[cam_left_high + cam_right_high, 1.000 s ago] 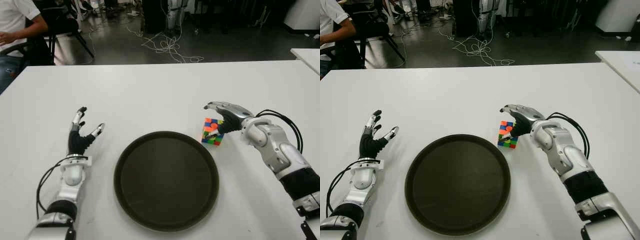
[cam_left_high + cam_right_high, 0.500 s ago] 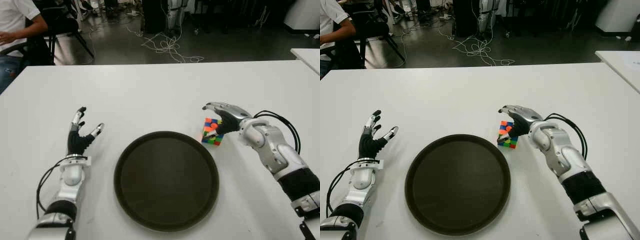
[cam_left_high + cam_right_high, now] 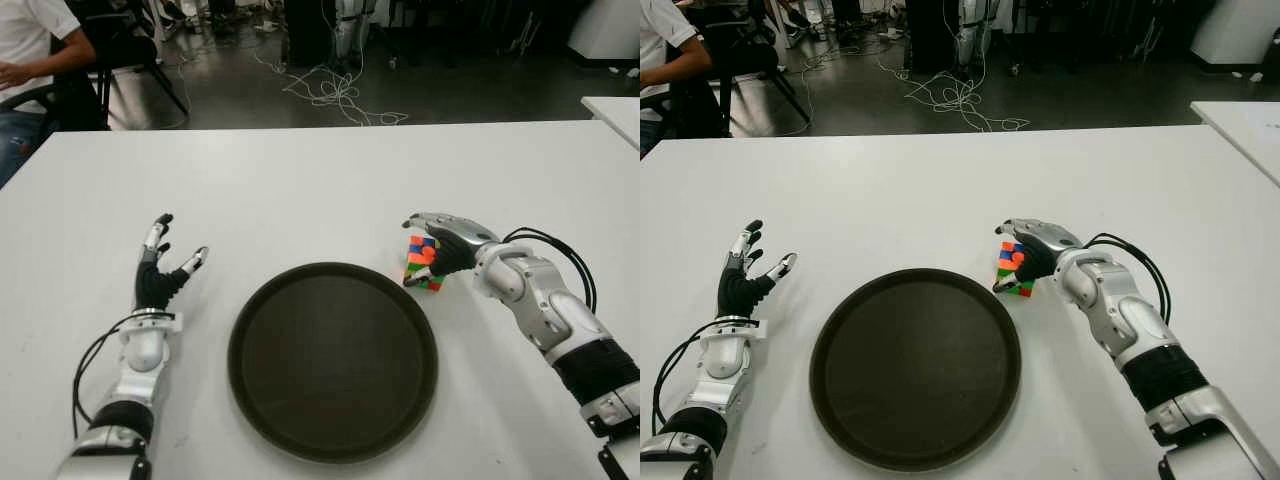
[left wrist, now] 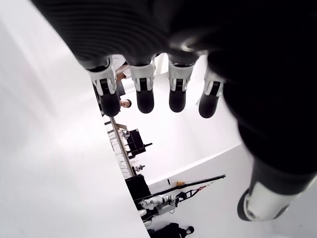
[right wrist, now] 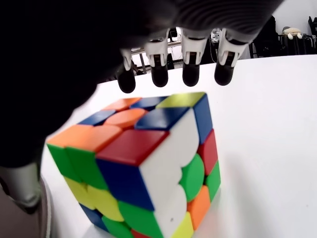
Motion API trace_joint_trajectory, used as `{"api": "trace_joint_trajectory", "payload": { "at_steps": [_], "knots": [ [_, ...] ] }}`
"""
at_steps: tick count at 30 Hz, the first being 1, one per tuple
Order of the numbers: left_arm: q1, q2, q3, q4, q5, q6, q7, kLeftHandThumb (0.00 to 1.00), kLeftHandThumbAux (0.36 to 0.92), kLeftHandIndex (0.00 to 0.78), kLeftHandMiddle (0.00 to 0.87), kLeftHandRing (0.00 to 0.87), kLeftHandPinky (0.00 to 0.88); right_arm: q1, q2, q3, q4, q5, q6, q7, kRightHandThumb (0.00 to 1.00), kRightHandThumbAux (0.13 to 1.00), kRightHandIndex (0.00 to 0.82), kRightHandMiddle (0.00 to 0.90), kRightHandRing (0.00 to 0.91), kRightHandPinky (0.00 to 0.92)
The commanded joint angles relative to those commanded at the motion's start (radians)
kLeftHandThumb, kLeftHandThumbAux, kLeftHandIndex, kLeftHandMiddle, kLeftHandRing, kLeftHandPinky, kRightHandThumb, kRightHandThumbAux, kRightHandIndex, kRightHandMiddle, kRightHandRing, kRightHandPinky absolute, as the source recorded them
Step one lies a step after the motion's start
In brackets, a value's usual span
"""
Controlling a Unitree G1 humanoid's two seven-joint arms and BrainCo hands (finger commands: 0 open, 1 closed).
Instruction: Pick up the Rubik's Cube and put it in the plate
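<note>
— What's the biggest thing in front of you?

— The table (image 3: 320, 180): a wide, smooth white slab, matte, with square edges. Beyond its far edge there is a dark floor with a tangle of pale cables (image 3: 335, 95), and a seated person (image 3: 30, 50) at the far left corner.

— And on the table?

— A round plate (image 3: 333, 360), dark brown to black, shallow, with a low raised rim and a dull, slightly grainy face. It lies between my two arms, and nothing is in it.

— Your arms?

— My right forearm is a silver-grey shell with black cable loops along it. My right hand (image 3: 1025, 255) reaches over the Rubik's Cube (image 5: 143, 168) from the right. In the right wrist view the four fingertips (image 5: 190, 74), dark rounded pads under pale knuckle housings, are stretched out past the cube's far top edge, not wrapped around it. The thumb sits at the cube's side nearest the plate; I cannot tell whether it presses on it. So the fingers are extended and not clamped.

— Where exactly is the cube?

— On the table, just beside the plate's rim on my right, sitting flat. It has glossy plastic tiles with rounded corners: red, blue, white, green, orange, yellow, all scrambled.

— The other hand?

— My left hand (image 3: 160, 270) shows to the left of the plate, well apart from it, its black-and-silver fingers spread and holding nothing.
</note>
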Motion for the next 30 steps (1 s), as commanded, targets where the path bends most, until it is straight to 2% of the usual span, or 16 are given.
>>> {"api": "trace_joint_trajectory", "payload": {
  "at_steps": [5, 17, 30],
  "knots": [
    [0.000, 0.002, -0.001, 0.000, 0.004, -0.004, 0.005, 0.357, 0.659, 0.041, 0.059, 0.032, 0.015, 0.008, -0.003, 0.003, -0.015, -0.006, 0.006, 0.011, 0.000, 0.603, 0.000, 0.000, 0.000, 0.000],
    [0.000, 0.001, 0.004, -0.001, -0.004, 0.003, 0.003, 0.378, 0.676, 0.040, 0.067, 0.041, 0.018, 0.035, -0.006, -0.004, -0.035, -0.009, 0.016, 0.006, 0.000, 0.648, 0.000, 0.000, 0.000, 0.000],
    [-0.004, 0.002, 0.010, 0.002, -0.017, 0.006, -0.021, 0.406, 0.689, 0.035, 0.064, 0.029, 0.003, 0.055, -0.007, -0.012, -0.096, -0.016, 0.082, 0.026, 0.000, 0.666, 0.000, 0.000, 0.000, 0.000]
  ]
}}
